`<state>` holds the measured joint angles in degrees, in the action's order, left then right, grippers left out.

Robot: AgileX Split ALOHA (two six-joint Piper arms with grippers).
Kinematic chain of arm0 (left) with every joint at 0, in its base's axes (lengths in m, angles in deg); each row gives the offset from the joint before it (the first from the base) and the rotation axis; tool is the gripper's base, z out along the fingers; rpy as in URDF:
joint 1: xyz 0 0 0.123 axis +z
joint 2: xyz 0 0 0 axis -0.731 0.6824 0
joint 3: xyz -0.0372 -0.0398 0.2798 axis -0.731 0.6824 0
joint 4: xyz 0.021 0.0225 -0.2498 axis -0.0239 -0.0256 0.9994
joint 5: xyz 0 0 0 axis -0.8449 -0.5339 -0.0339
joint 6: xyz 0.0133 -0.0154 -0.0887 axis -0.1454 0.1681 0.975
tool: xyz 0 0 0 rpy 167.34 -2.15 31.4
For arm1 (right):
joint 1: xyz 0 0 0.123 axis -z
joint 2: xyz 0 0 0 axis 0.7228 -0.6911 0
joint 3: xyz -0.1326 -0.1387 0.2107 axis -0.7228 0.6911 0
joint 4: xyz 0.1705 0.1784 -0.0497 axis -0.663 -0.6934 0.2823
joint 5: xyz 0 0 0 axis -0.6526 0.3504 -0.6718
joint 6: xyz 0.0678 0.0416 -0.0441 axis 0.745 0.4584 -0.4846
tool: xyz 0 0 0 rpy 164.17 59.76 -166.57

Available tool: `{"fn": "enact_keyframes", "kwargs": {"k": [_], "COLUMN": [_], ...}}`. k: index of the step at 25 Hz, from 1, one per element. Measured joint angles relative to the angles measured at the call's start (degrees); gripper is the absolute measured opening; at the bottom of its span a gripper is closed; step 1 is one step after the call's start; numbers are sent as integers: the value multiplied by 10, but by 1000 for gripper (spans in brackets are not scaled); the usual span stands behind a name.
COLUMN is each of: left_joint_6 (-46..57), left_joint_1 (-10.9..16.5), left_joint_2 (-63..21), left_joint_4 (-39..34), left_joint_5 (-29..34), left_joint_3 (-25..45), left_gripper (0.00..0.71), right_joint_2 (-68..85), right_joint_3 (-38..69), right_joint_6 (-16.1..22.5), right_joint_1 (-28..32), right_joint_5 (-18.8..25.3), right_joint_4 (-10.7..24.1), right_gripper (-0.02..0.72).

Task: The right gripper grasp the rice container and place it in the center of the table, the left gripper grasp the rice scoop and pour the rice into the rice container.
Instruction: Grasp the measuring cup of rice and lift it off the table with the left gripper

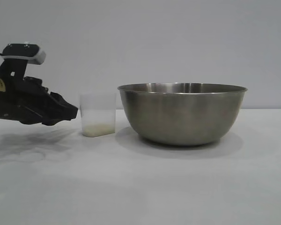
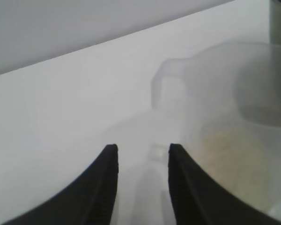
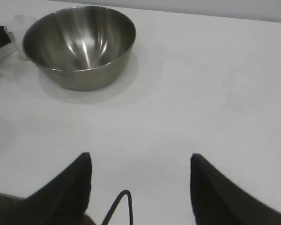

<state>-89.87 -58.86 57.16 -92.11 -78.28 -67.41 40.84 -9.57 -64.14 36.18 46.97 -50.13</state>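
Outside view: the black left end effector noses up just beside the small translucent plastic rice scoop, the wide brushed-steel rice container beyond it.

Left wrist: prongs narrowly parted, empty, handle ahead; a misaligned approach could tip the scoop.

Right wrist: right end effector spread wide, empty, container far ahead.

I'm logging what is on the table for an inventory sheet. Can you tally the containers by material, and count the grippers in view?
Steel: 1, the rice container.
Translucent plastic: 1, the rice scoop, with rice in its bottom.
Black grippers: 2, the left gripper beside the scoop, the right gripper far from the bowl.
Total: 4.
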Motion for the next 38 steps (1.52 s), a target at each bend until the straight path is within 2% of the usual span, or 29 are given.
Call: {"fn": "enact_keyframes", "kwargs": {"k": [6, 16, 27, 29, 32, 38], "left_joint_6": [32, 53, 96, 105, 111, 114], "left_joint_1": [0, 0, 0, 0, 0, 0], "left_joint_2": [1, 1, 18, 24, 29, 29], "left_joint_4": [-3, -100, -217, -224, -228, -217], "left_joint_5": [0, 9, 53, 55, 55, 55], "left_joint_3": [-22, -66, -122, -134, -140, -140], "left_gripper": [260, 260, 260, 101, 0, 0], "right_joint_2": [0, 0, 0, 0, 0, 0], "right_joint_3": [0, 0, 0, 0, 0, 0], "right_joint_6": [1, 2, 2, 2, 2, 2], "right_joint_1": [0, 0, 0, 0, 0, 0], "right_joint_5": [0, 0, 0, 0, 0, 0], "right_joint_4": [0, 0, 0, 0, 0, 0], "right_gripper": [428, 428, 428, 428, 428, 428]}}
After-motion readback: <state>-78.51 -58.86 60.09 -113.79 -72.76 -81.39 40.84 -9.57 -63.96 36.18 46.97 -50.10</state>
